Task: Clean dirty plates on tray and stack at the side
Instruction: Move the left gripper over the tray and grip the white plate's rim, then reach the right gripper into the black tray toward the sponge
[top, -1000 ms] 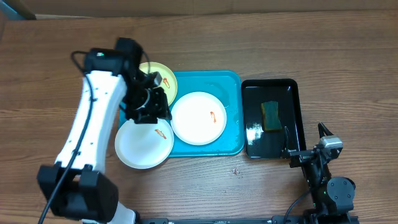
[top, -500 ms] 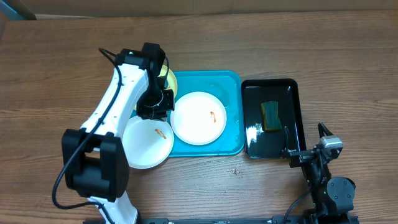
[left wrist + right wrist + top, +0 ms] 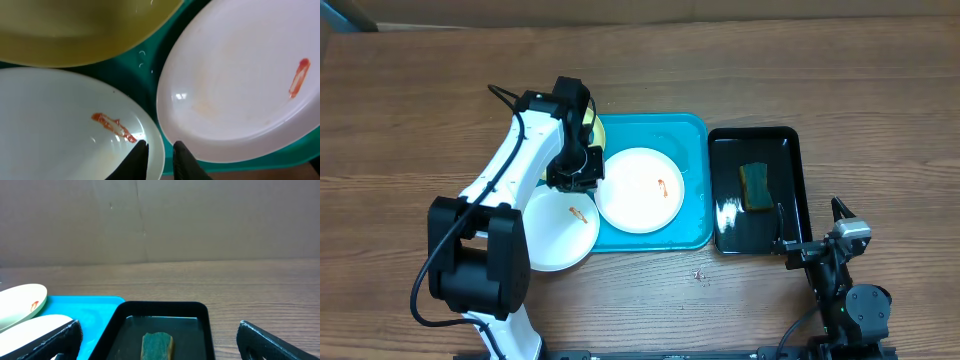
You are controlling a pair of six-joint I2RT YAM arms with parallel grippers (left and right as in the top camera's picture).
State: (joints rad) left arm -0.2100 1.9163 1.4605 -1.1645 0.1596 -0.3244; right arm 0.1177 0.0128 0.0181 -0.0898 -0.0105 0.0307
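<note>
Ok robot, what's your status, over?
Left tool narrow at outer white plate's rim, grip unclear. Right tool open, empty. It and middle white plate smeared. Nothing blocking.

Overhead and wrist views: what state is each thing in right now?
tray: holding plates
centre white plate: flat in the tray, smeared
left white plate: smeared, overhanging the tray's front edge
yellow-green plate: largely hidden under the left arm
black tray: wet-looking
sponge: lying in the black tray
left gripper: jaws narrowly apart above left white plate's rim, grip unclear
right gripper: jaws wide open, empty
</note>
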